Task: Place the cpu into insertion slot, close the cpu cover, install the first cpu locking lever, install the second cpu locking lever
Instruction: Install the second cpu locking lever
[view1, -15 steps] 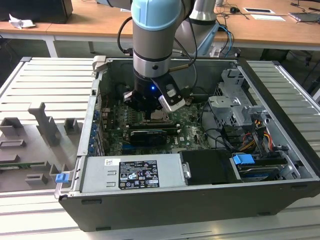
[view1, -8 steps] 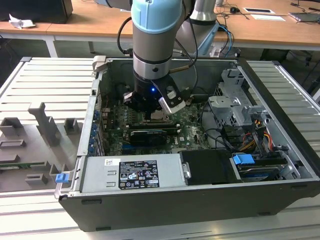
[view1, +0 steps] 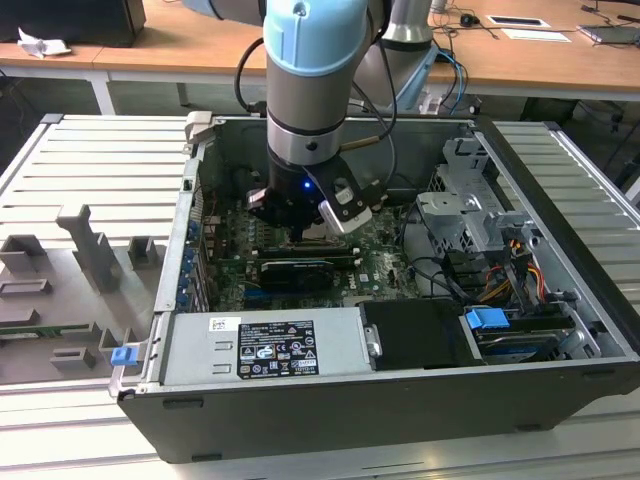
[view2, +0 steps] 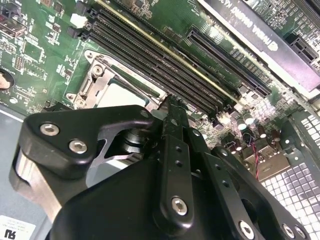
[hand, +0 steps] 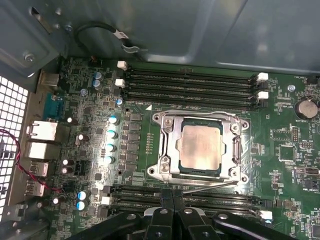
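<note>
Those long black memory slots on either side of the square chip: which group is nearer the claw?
The group of memory slots just beyond the socket's thin lever side, right at the claw. The other group of memory slots lies past the cpu.

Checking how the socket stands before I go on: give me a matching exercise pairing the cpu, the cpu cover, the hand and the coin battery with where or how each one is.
Things:
1. cpu
2. cpu cover
3. hand
4. coin battery

Descriptions:
A. silvery frame lying flat around the chip
B. round, on the green board, past the ends of the memory slots
C. black, right by one edge of the frame
D. pale grey square showing through the frame's window

Pairs: 1-D; 2-A; 3-C; 4-B
</note>
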